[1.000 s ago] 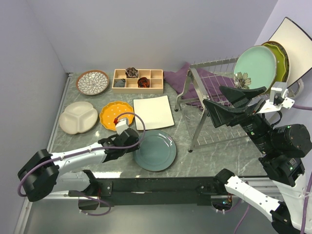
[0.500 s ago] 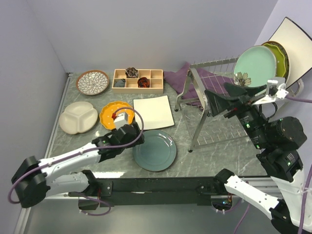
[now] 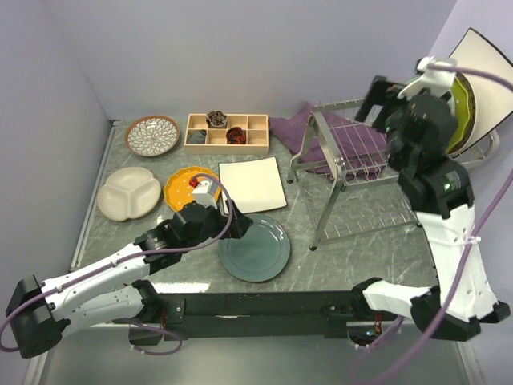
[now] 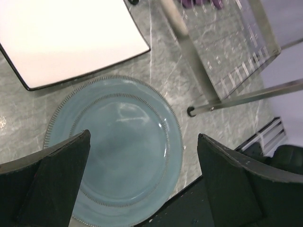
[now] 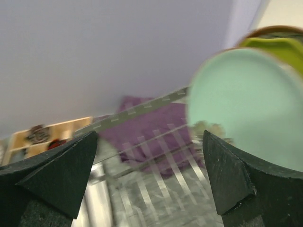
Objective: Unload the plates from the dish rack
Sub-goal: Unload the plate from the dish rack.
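Now, left claw (image 4: 144, 137) agape above teal plate (image 4: 113, 113).

Light bright, even, diffuse; shadows faint under the dish rack (image 3: 327, 215). Left wrist view sharp; soft sheen on the teal plate (image 4: 118, 142). Right wrist view blurred throughout; pale green plate (image 5: 246, 104) rim smeared.

The dish rack (image 3: 353, 172) stands on the right of the table (image 3: 369, 253), with standing plates (image 3: 485, 72) at its far right end. A cloth (image 3: 292, 128) lies partly under its far left corner. Left of the cloth is a tray (image 3: 227, 132), and left of that the corner plate (image 3: 152, 135). Nearer, from left to right, lie the left plate (image 3: 128, 192), the second plate (image 3: 180, 186) and the third plate (image 3: 252, 184). The nearest plate (image 3: 260, 253) lies just before the third.
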Controlling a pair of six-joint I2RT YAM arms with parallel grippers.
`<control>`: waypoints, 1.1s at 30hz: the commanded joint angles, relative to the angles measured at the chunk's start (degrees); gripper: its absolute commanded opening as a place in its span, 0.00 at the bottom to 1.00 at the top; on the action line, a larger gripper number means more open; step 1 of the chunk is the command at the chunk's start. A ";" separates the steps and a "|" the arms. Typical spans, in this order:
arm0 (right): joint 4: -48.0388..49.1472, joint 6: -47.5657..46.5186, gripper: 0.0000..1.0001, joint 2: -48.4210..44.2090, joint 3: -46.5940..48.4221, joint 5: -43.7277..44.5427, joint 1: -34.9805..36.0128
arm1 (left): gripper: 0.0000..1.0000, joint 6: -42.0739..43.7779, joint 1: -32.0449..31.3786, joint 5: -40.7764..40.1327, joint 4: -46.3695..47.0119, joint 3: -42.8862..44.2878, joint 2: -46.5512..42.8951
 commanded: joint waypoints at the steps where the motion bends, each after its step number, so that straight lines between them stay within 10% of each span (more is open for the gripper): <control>1: -9.56 0.59 0.96 1.41 9.14 -2.92 -10.08 | 0.99 3.33 -0.20 2.94 3.74 -1.12 1.47; 14: -5.70 0.94 0.93 -8.25 1.07 -3.45 -18.98 | 0.99 3.95 -0.20 1.71 3.39 -3.14 -1.60; 33: -8.69 0.76 0.81 -2.19 1.24 -36.50 -43.95 | 0.99 4.13 -0.20 2.33 3.65 -3.23 -1.43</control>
